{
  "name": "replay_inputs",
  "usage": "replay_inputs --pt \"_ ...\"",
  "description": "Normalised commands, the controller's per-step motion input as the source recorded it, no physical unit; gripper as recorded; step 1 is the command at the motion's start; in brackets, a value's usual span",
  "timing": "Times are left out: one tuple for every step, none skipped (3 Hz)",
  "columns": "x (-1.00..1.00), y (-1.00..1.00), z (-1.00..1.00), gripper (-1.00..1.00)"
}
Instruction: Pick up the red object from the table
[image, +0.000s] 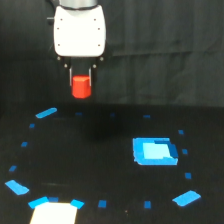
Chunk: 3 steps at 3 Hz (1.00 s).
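The red object (81, 87) is a small red-orange block. It hangs in the air, well above the black table (100, 150), in front of the dark curtain. My gripper (80, 76) has a white body and short dark fingers (71, 75) that close on the block's top from both sides. The block's lower half shows below the fingers. A faint dark shadow lies on the table beneath it.
A large blue square patch (154, 151) lies on the table toward the exterior view's right. Small blue tape marks ring the table, with bigger blue pieces at the left (46, 113), the lower left (17, 187) and the lower right (186, 198). A pale patch (54, 212) sits at the bottom edge.
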Motion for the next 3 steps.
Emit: replay_inputs --pt "0.03 0.16 0.13 -1.00" --pt "0.05 -0.32 0.05 -1.00" --pt "0.03 -0.38 0.50 -1.00"
